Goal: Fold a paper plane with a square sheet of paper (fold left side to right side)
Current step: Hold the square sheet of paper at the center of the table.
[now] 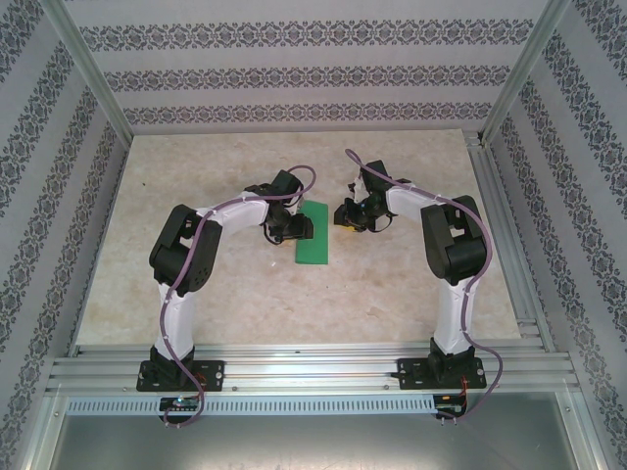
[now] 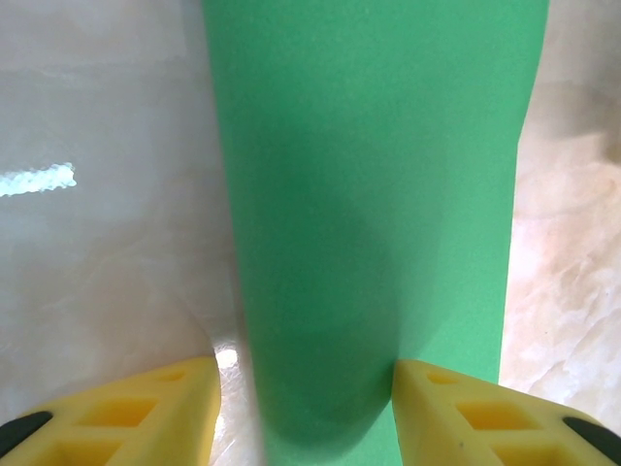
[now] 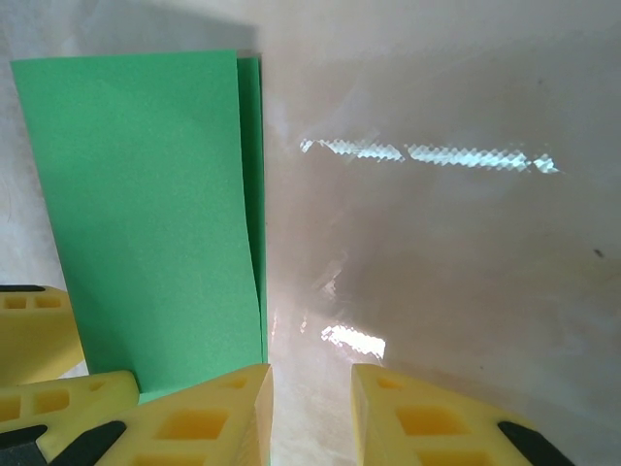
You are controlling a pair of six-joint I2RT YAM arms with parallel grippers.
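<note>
You have the green sheet of paper [image 1: 315, 245] lying flat on the table [image 1: 196, 294] between the two arms. It is already doubled into a tall rectangle, and the right wrist view shows the top layer's free edge stopping just short of the lower layer along the right side. Your left gripper [image 1: 291, 228] hangs over the paper's left part with its fingers [image 2: 165, 413] spread wide and nothing pinched. Your right gripper [image 1: 350, 213] sits just beside the right edge, its fingers [image 3: 213, 417] apart by a narrower gap and empty. To finish this fold well, I judge you should pin the free edges with one gripper and press the other flat along the folded left edge, taking care not to drag the layers further out of line. From above, part of that left edge is hidden under the left gripper. You cannot tell how sharp the crease is, or whether any fingertip touches the paper.
</note>
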